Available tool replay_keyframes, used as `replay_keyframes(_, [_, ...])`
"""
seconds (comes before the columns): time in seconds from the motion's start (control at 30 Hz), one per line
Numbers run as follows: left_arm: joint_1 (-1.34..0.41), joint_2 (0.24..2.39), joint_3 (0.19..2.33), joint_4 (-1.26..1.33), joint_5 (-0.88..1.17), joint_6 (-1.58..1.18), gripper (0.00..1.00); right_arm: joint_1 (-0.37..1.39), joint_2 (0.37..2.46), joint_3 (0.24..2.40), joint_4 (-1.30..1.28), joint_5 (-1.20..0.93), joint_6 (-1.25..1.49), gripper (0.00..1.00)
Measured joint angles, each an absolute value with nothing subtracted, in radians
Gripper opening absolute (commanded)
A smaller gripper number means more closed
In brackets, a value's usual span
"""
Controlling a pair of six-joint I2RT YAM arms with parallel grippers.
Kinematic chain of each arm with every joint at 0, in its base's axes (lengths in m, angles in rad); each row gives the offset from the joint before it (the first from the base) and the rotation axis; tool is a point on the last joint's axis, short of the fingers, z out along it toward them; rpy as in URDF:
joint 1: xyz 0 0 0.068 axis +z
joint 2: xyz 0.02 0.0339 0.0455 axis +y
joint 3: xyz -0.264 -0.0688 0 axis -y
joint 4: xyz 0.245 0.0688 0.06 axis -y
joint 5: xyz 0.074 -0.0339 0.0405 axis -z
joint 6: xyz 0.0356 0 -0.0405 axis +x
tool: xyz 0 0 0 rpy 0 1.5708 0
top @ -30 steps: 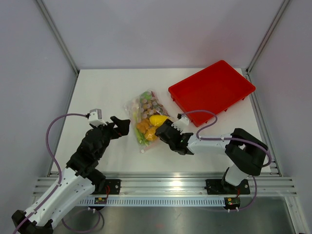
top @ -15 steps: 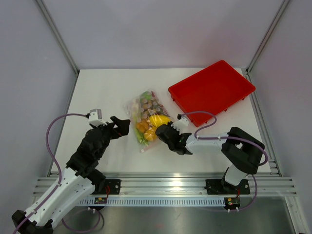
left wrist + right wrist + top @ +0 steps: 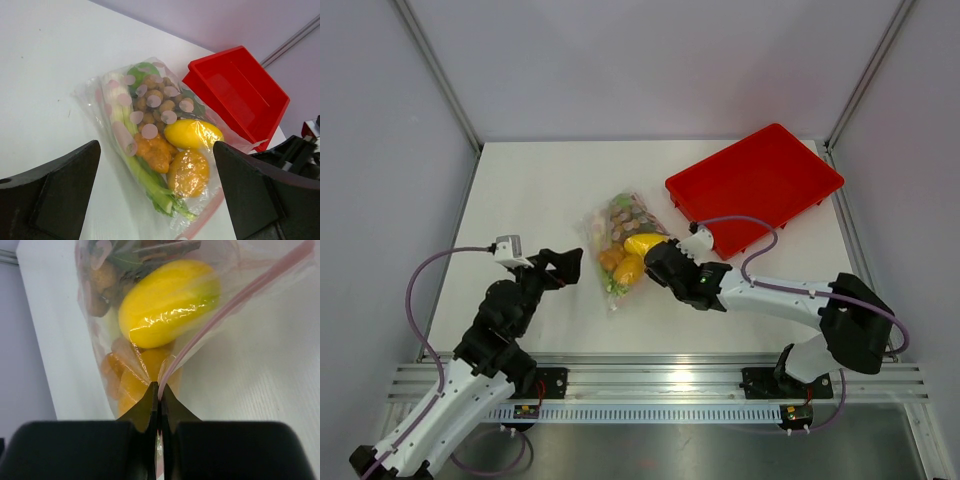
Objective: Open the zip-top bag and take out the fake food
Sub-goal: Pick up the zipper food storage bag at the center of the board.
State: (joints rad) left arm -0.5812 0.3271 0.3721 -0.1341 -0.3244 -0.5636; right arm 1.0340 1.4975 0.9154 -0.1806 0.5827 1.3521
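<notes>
Right wrist view: right gripper has just clamped shut on the bag. The pink zip strip runs straight down into the pinched fingertips, with no gap visible between them. A second ago these jaws stood open at the bag's edge, so the grip is brand new. Judgement: one side of the mouth is now anchored and the opening pull can begin, but the strip looks sealed and all the food is inside the bag. The yellow piece presses against the film just above the pinch. In the top view the bag lies on the table with its tray-side edge lifted, just to the near-left of the tray, and has barely shifted. The right arm is stretched low and long across the table from the tray's near side, its elbow swung further out than before and its wrist aimed at the edge of the bag that faces the tray. The left gripper waits on the side of the bag away from the tray, close but not touching. Its fingers are spread wide and hold nothing, and it has drawn back slightly.
</notes>
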Motion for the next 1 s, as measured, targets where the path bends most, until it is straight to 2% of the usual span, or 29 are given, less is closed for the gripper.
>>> replay_keyframes(0.4, [-0.581, 0.355, 0.206, 0.226, -0.177, -0.450, 0.99, 1.034, 1.375, 1.081, -0.379, 0.589, 1.321, 0.00])
replay_keyframes(0.67, [-0.581, 0.240, 0.122, 0.348, -0.159, -0.414, 0.99, 1.034, 1.343, 1.158, -0.443, 0.653, 1.293, 0.00])
replay_keyframes(1.0, [-0.581, 0.252, 0.081, 0.487, -0.064, -0.331, 0.99, 1.021, 1.344, 1.226, -0.462, 0.689, 1.283, 0.00])
